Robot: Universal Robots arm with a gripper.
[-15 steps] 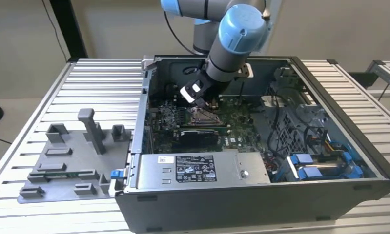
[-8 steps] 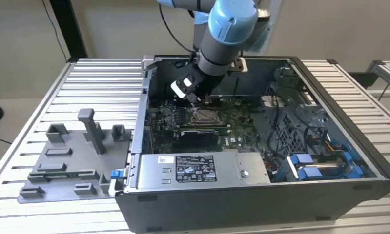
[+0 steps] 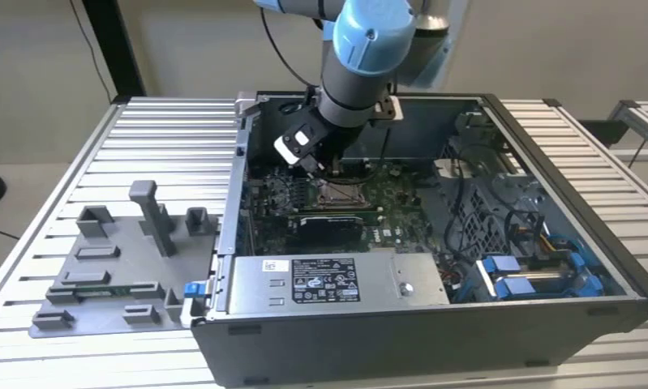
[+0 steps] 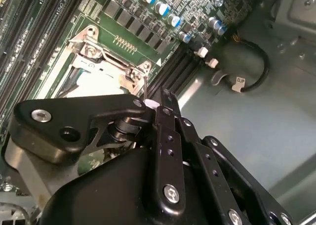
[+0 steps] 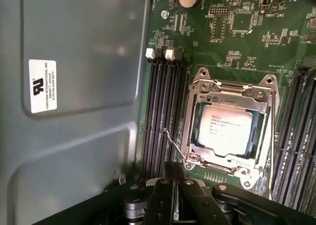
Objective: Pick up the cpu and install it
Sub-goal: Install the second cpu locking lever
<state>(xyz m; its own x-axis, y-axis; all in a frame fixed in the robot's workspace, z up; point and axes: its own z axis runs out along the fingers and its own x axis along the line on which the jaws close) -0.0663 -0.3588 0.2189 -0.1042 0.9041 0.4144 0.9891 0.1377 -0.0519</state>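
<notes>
I am holding my fingers, pressed together, just beside the socket lever, with the cpu sitting in the socket; latching, I judge, is calling for a careful hook on that lever.

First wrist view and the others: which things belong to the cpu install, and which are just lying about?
Job in hand:
cpu, lying inside the socket frame
claw, over the socket

Just lying about:
grey fixture blocks
power supply
memory slots
blue drive brackets
black cable
</notes>
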